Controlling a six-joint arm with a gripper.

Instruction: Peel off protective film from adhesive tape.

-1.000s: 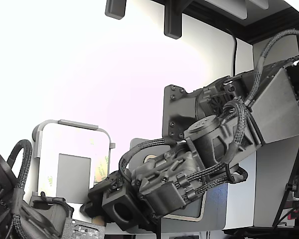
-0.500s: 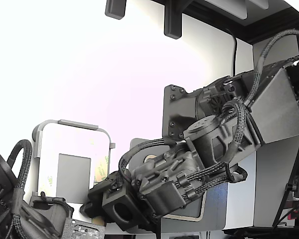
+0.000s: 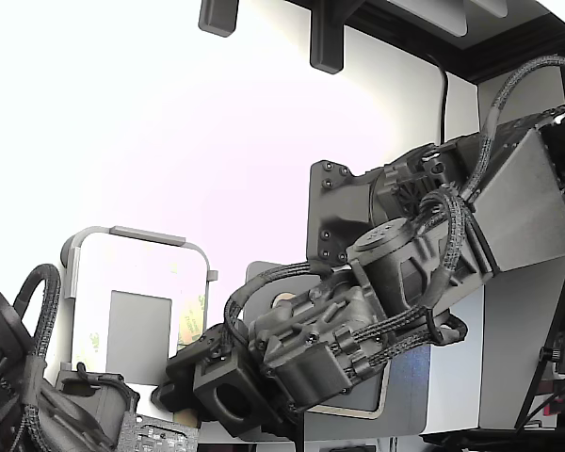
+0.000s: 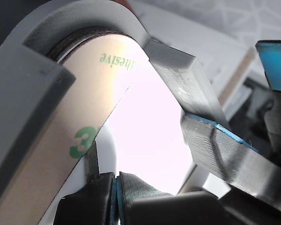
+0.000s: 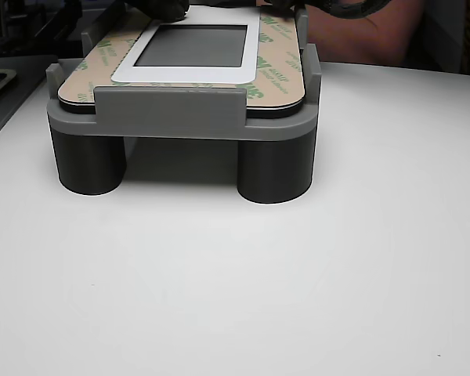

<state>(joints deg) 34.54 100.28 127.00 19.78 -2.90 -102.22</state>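
The protective film (image 5: 278,59) is a tan ring with green marks, lying flat on top of a grey fixture (image 5: 172,110). It surrounds a white frame (image 5: 184,72) and a dark grey rectangle (image 5: 192,45). The adhesive tape is hidden under the film. In the wrist view the film (image 4: 61,140) fills the fixture's rounded corner (image 4: 23,79). My gripper (image 4: 116,187) has its two dark pads pressed together at the film's inner edge. In the exterior view the gripper (image 3: 193,377) sits at the fixture's (image 3: 137,234) lower right corner, its fingertips hidden.
A second dark arm (image 3: 28,395) sits at the exterior view's lower left, by the fixture. A blue-padded part (image 4: 276,61) shows in the wrist view. The fixture stands on four round legs on a white table (image 5: 298,282). A grey plate (image 3: 405,377) lies under my arm.
Almost nothing has changed. My arm shifted very slightly at the fixture's corner, and the film still lies flat.
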